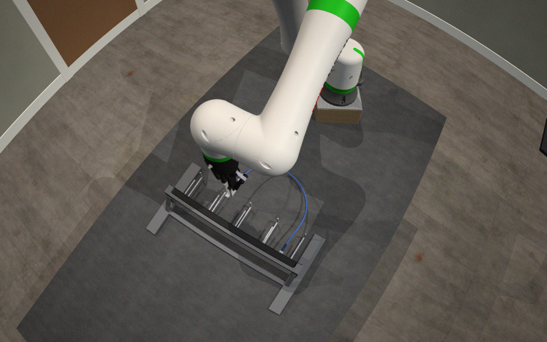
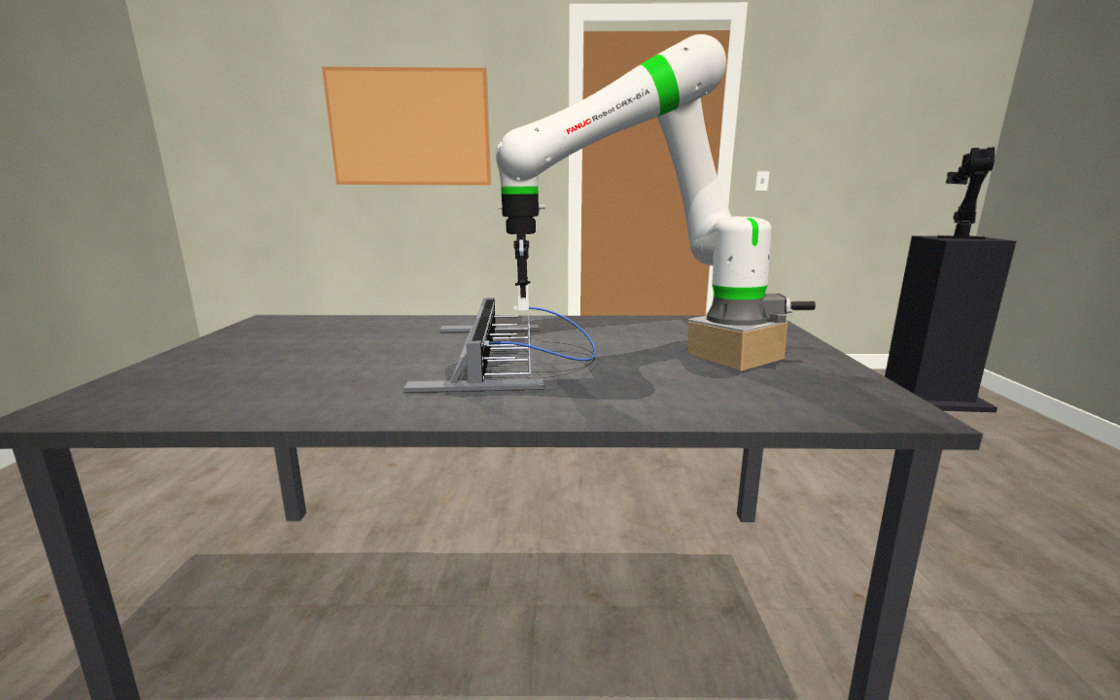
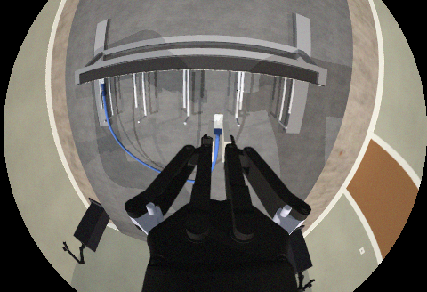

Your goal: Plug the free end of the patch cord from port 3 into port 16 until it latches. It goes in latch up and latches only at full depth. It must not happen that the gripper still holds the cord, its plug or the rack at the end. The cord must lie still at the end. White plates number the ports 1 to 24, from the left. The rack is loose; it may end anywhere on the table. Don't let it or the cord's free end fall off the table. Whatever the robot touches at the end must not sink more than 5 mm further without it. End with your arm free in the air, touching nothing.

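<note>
The grey rack [image 1: 232,229] stands on the table, its dark patch panel facing the arm; it also shows in the side view [image 2: 485,348] and the wrist view [image 3: 202,60]. A blue patch cord [image 1: 301,204] arcs from its plugged end [image 1: 283,250] near the rack's right end up to my gripper. My gripper [image 1: 233,187] points down in front of the rack and is shut on the cord's free plug [image 3: 221,123], a whitish connector hanging below the fingertips [image 2: 522,304]. The plug hangs above the rack's front rods, apart from the panel. The port numbers are not readable.
Several metal rods [image 1: 241,216] stick out from the rack's front toward the arm. The arm's wooden base block [image 2: 738,341] stands at the table's right rear. A black pedestal with a camera [image 2: 951,313] stands on the floor beyond the table.
</note>
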`<state>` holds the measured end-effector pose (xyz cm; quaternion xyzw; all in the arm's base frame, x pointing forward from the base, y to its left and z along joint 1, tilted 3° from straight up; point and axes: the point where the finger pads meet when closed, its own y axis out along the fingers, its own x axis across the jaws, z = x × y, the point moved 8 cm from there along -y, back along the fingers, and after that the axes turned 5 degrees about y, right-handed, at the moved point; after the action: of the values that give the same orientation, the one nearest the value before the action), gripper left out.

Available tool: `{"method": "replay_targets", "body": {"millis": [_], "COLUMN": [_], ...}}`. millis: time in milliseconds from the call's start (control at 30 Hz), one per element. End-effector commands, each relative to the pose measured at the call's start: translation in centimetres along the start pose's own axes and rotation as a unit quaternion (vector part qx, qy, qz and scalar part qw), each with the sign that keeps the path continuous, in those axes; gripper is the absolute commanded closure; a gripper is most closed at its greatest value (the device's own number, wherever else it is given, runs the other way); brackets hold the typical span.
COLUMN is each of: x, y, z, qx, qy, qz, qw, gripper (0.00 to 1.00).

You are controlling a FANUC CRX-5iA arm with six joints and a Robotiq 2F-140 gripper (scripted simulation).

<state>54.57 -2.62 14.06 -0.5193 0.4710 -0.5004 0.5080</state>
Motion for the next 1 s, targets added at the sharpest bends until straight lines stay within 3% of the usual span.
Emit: {"method": "replay_targets", "body": {"millis": [0,967], "x": [0.0,-0.1], "y": [0.0,2.0], "z": [0.0,2.2], "qx": [0.0,-0.001], "qy": [0.0,0.0], "qz": [0.0,0.0], "qw": [1.0,1.0], "gripper": [1.0,1.0]}}
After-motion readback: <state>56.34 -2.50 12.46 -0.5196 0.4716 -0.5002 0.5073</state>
